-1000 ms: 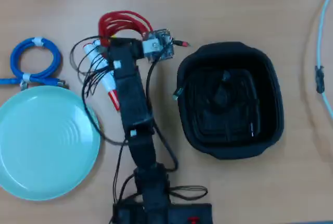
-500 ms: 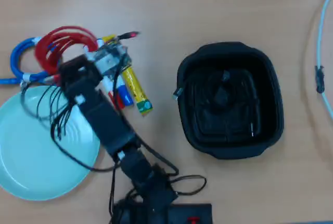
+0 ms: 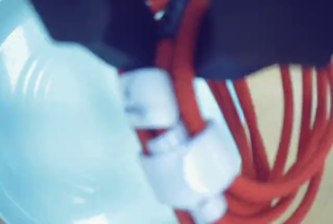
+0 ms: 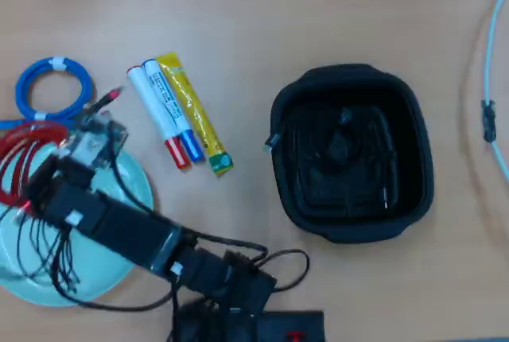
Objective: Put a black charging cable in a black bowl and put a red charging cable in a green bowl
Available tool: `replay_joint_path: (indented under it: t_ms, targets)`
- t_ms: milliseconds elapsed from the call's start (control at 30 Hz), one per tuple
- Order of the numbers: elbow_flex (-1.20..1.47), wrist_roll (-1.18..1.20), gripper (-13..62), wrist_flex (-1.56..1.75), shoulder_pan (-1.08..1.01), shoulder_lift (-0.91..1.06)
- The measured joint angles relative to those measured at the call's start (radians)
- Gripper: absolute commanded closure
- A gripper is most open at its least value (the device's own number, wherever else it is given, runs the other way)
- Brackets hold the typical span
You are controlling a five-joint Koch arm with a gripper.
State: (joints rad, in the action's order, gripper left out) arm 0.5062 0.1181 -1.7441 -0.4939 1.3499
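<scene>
- Right now the red charging cable (image 4: 22, 159) hangs in my pincer (image 4: 36, 169), over the left edge of the green bowl (image 4: 119, 199) in the overhead view; part of the coil reaches past the rim toward the frame's left border.
- In the wrist view my dark jaws are clamped across the red strands (image 3: 250, 130) just above the white band (image 3: 187, 166), with the bowl's pale ringed surface (image 3: 52, 130) filling the left side.
- My arm lies diagonally across the bowl from the base at the bottom of the overhead view, covering much of the dish's right half.
- The blue coil (image 4: 52, 91) sits just above the bowl's upper rim, close to my wrist.
- Three markers (image 4: 179, 115) lie side by side on the counter, to the right of the blue coil and apart from the bowl.
- The black bowl (image 4: 417, 151) stands well to the right, with bare counter (image 4: 254, 16) between it and the markers; dark cable (image 4: 338, 147) lies inside it.
- A pale cord (image 4: 489, 64) runs along the right edge of the counter, clear of the black bowl.
</scene>
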Motion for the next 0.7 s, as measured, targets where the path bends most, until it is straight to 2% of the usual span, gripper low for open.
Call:
replay_joint_path:
  t_ms: [300, 367, 533, 700]
  targets:
    - [0.0, 0.04, 55.3, 0.0, 0.117, -0.126]
    - [0.0, 0.04, 51.2, 0.0, 0.117, -0.152]
    - [-0.002, 0.04, 34.2, -0.002, 0.117, -0.212]
    - [0.032, 0.04, 26.2, -0.049, 0.11, -0.21]
